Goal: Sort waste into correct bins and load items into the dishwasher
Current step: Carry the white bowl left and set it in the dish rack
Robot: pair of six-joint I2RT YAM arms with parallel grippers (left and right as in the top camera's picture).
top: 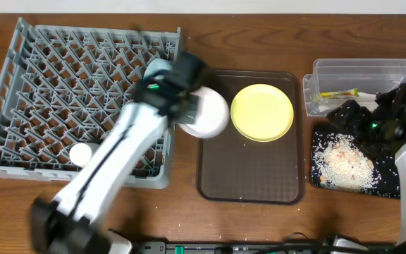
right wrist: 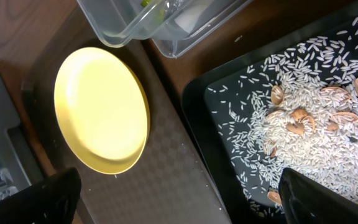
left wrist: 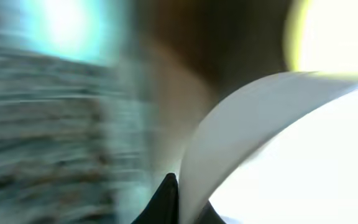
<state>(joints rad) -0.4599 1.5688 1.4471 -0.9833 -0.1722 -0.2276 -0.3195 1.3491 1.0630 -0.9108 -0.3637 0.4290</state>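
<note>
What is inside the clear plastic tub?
A yellow-green snack wrapper lies in the clear tub. The right arm covers the tub's near right corner, so anything there is hidden.

left wrist view smeared; plate (left wrist: 337, 34) glaring

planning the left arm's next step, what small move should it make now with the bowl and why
Probably carry the pale bowl leftward over the grey rack. The left tool looks shut on its rim, the bowl is at the brown tray's left edge beside the rack, and many pegs there stand free.
</note>
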